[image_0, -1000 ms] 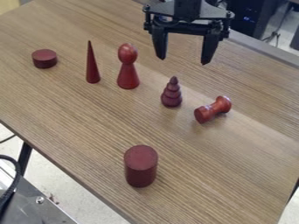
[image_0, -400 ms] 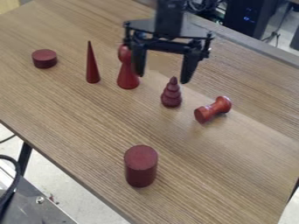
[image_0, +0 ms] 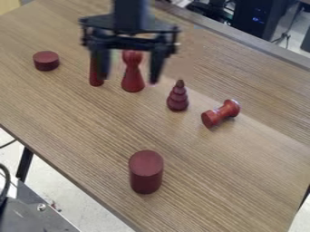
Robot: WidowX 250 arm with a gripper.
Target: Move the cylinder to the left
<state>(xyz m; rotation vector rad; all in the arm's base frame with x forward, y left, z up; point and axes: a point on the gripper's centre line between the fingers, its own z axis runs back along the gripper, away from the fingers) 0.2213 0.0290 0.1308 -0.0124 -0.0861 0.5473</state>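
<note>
On the near side of a wood-grain table (image_0: 242,158), a dark red cylinder (image_0: 145,173) stands upright near the table's long near edge, well apart from the other wooden pieces. Farther back and a little to the right, a ridged, tapering piece (image_0: 177,97) stands upright, its point up, while a spool-shaped piece (image_0: 220,113) lies on its side just to the right of it. Toward the far left, a round-headed peg (image_0: 133,79) stands beside a slim cone (image_0: 95,78), the cone's upper part hidden behind the gripper. A low, flat disc (image_0: 46,61) sits at the left of the group, near the cone.

Over the far left part of the scene, the black gripper (image_0: 129,80) hangs with its tips pointing down and its two fingers wide apart; the peg shows in the gap from this angle, and how high the tips are above the table cannot be told. Behind the far edge of the table are a dark computer case (image_0: 257,20) with small blue lights and a tangle of black cables (image_0: 209,10). At the near left, below table height, are a dark table leg (image_0: 24,164) and a gray metal panel (image_0: 33,217).
</note>
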